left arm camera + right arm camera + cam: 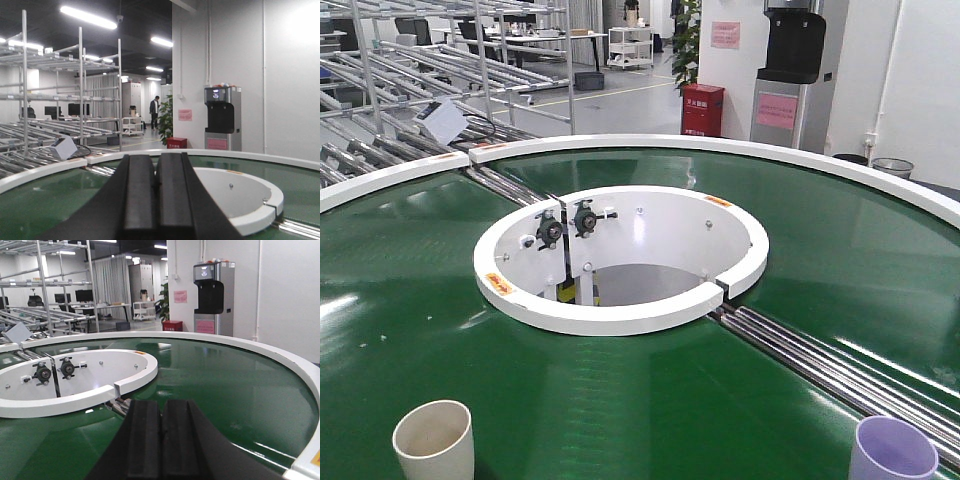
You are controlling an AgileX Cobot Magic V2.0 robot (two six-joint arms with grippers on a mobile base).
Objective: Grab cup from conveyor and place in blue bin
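Note:
The conveyor is a glossy dark green ring belt with a white outer rim and a white centre collar. A cream cup stands upright on the belt at the front left. A lilac cup stands at the front right, next to the steel rollers. My left gripper is shut and empty above the belt. My right gripper is shut and empty above the belt, near the rollers. Neither cup shows in the wrist views. The blue bin is out of view.
Metal racks stand behind the conveyor at the left. A red box and a water dispenser stand at the back right. Bearings sit inside the collar.

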